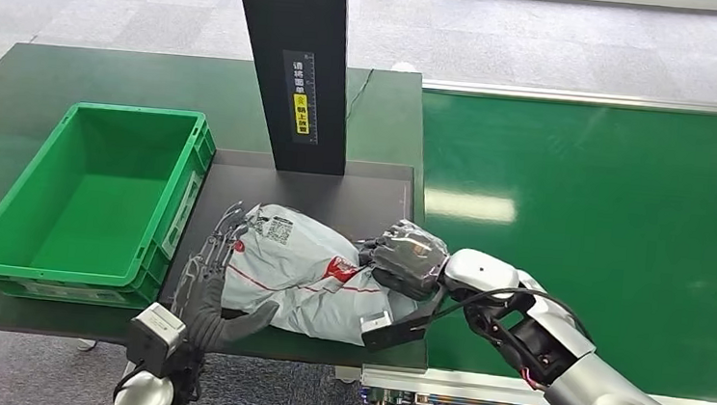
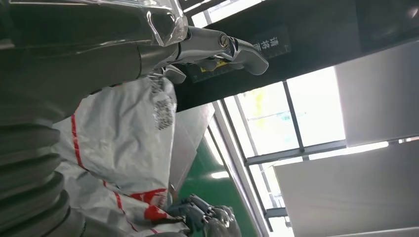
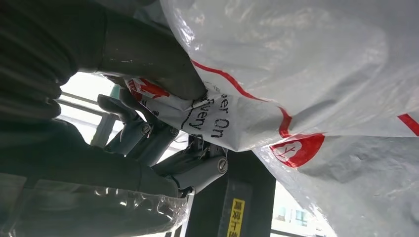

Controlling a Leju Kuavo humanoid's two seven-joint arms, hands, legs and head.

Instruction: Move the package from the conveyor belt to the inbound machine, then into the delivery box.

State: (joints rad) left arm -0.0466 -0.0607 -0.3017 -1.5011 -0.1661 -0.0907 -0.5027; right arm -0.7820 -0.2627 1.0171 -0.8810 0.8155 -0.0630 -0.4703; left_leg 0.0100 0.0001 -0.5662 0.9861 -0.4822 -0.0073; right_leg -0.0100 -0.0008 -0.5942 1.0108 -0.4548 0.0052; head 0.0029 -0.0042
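The right hand's fingers [image 3: 148, 136] were clamped on the near-belt end of the package [image 1: 306, 271], thumb pressing its crumpled plastic. The left hand [image 1: 217, 293] lay against the package's other end, fingers spread, thumb over its edge. The package, grey-white with red marks, rested on the inbound machine's dark plate [image 1: 336, 191], between the green delivery box [image 1: 94, 201] and the conveyor belt [image 1: 603, 241], on the tabletop [image 1: 55, 82].
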